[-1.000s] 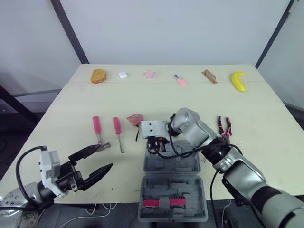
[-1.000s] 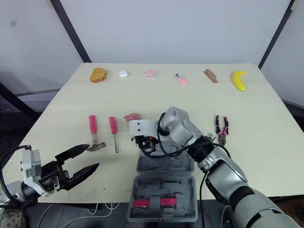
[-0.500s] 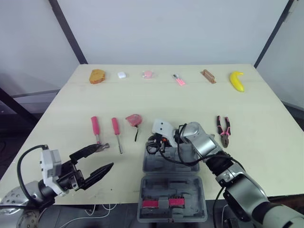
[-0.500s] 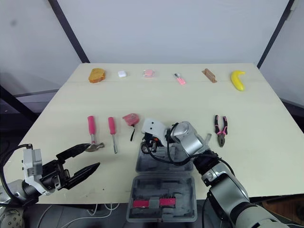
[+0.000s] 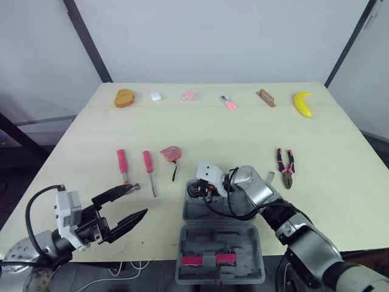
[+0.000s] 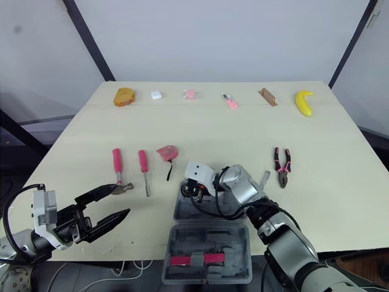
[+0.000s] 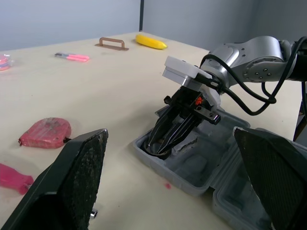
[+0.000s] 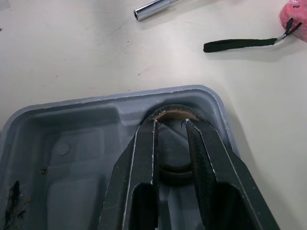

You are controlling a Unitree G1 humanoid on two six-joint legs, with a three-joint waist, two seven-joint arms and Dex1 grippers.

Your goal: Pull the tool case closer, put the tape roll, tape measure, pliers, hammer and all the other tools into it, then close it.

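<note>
Sitting in far-left round pocket of open tool case (image 5: 222,210) at table (image 5: 243,131) front edge, tape roll (image 8: 170,176) is lying under R gripper (image 7: 160,143), can't tell if clamped, w/ L gripper (image 5: 141,199) hanging wide apart nr hammer (image 5: 122,162).

This looks like a robotics test bench. A bare, pale wooden table (image 5: 340,158) is enclosed by plain white panels (image 5: 231,36) and slanting black struts (image 5: 85,36). Small items sit in an even row across the upper frame, ending with a banana (image 5: 302,103) at upper right.

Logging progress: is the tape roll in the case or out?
In. The tape roll lies in a recess of the open tool case, at the right claw.
</note>
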